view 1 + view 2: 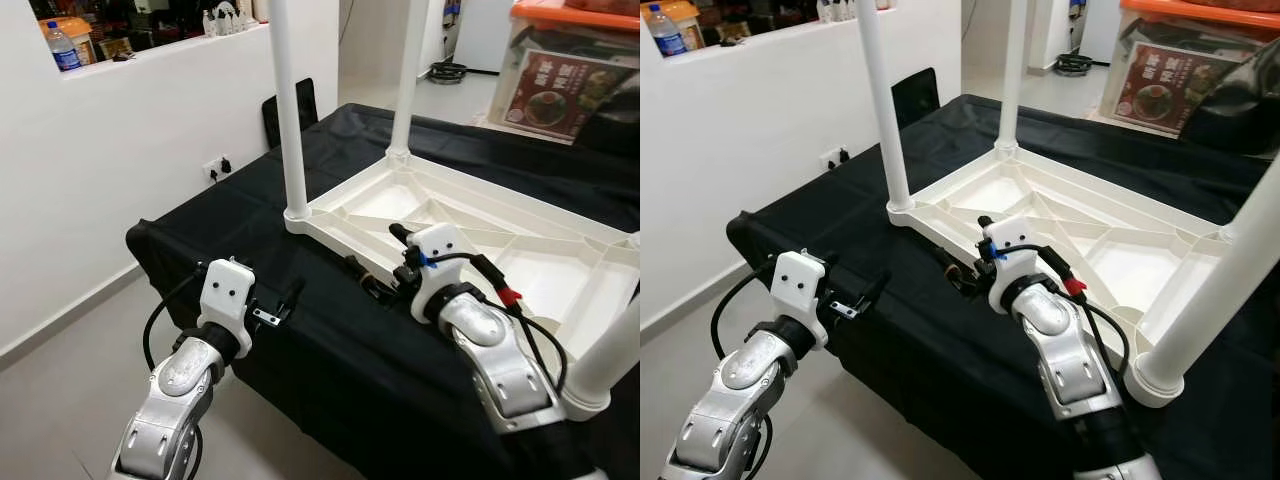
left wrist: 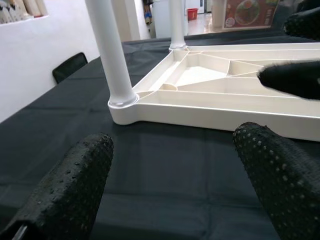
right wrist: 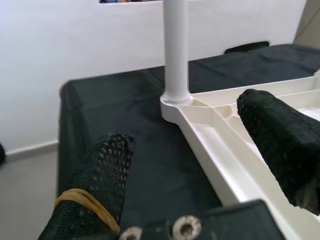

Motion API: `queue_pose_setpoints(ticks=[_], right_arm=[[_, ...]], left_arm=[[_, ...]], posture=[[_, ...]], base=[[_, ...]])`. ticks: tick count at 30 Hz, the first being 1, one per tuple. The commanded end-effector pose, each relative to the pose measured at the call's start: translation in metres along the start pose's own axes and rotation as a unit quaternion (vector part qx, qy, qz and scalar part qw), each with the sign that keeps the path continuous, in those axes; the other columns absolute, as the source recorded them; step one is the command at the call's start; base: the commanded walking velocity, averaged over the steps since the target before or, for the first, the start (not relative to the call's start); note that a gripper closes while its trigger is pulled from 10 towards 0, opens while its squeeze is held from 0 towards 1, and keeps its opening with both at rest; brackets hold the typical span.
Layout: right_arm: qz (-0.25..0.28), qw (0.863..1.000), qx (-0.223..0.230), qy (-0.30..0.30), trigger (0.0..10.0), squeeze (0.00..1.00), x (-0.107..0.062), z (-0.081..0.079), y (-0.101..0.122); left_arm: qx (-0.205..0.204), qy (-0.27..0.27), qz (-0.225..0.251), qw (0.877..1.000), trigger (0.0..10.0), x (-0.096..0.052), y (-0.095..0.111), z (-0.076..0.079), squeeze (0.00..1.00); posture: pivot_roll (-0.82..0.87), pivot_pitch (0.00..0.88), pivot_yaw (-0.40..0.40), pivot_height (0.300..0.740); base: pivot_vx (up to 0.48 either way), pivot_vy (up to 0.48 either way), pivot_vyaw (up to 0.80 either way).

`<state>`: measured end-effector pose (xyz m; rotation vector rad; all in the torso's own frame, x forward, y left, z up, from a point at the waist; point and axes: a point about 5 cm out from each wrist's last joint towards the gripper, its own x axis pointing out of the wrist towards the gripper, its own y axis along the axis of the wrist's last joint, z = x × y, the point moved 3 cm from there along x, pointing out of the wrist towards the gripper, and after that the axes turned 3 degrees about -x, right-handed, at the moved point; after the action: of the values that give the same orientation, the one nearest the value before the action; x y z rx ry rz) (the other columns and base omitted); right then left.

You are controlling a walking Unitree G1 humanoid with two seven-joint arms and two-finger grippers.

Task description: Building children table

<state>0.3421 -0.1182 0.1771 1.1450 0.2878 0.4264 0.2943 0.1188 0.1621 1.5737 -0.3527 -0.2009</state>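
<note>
Black-fingered, our right claw (image 1: 962, 268) gapes over the near rim of the upturned white table (image 1: 470, 235) on the desk (image 1: 330, 330); left claw (image 1: 285, 300) open nearby. Legs apparently fitted; next, grip that rim squarely.

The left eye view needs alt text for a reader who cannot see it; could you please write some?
A white children's table lies upside down on a black-draped surface, legs pointing up. The right gripper reaches its near rim, and the left gripper hovers, jaws open, over the cloth.
</note>
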Motion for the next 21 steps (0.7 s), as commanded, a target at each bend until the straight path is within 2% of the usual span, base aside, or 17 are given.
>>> queue_pose_setpoints(ticks=[1, 3, 6, 8, 10, 14, 21], right_arm=[[-0.013, 0.999, 0.046, -0.004, 10.0, 0.00, -0.001, -0.001, -0.007], [-0.020, 0.997, 0.070, -0.006, 10.0, 0.00, -0.006, -0.006, -0.012], [-0.022, 0.997, 0.077, -0.008, 10.0, 0.00, -0.009, -0.007, -0.014], [-0.032, 0.992, 0.122, -0.027, 10.0, 0.00, -0.019, -0.010, -0.024], [-0.043, 0.987, 0.147, -0.039, 10.0, 0.00, -0.026, -0.011, -0.031], [-0.052, 0.984, 0.164, -0.051, 10.0, 0.00, -0.030, -0.012, -0.037], [-0.053, 0.984, 0.162, -0.060, 10.0, 0.00, -0.028, -0.007, -0.035]], left_arm=[[0.005, 0.020, -0.013, 1.000, 10.0, -0.005, -0.003, -0.009, 0.00], [0.007, 0.025, -0.024, 0.999, 10.0, -0.008, -0.006, -0.011, 0.00], [0.007, 0.026, -0.029, 0.999, 10.0, -0.009, -0.007, -0.012, 0.00], [0.009, 0.019, -0.031, 0.999, 10.0, -0.008, -0.008, -0.010, 0.00], [0.015, 0.010, -0.028, 0.999, 10.0, -0.006, -0.006, -0.008, 0.00], [0.020, -0.003, -0.022, 1.000, 10.0, 0.000, -0.003, -0.006, 0.00], [0.018, -0.014, -0.017, 1.000, 10.0, 0.007, 0.000, -0.001, 0.00]], posture=[[0.01, 0.043, -0.023, 0.740], [0.00, 0.046, -0.015, 0.740], [0.00, 0.045, -0.014, 0.740], [-0.01, 0.044, -0.004, 0.740], [-0.02, 0.044, 0.001, 0.740], [-0.03, 0.035, 0.010, 0.740], [-0.03, 0.027, 0.013, 0.740]], base=[[0.000, 0.368, 0.00], [0.000, 0.424, 0.00], [0.000, 0.480, 0.00], [0.000, 0.480, 0.00], [0.000, 0.480, 0.00], [0.000, 0.480, 0.00], [0.000, 0.480, 0.00]])
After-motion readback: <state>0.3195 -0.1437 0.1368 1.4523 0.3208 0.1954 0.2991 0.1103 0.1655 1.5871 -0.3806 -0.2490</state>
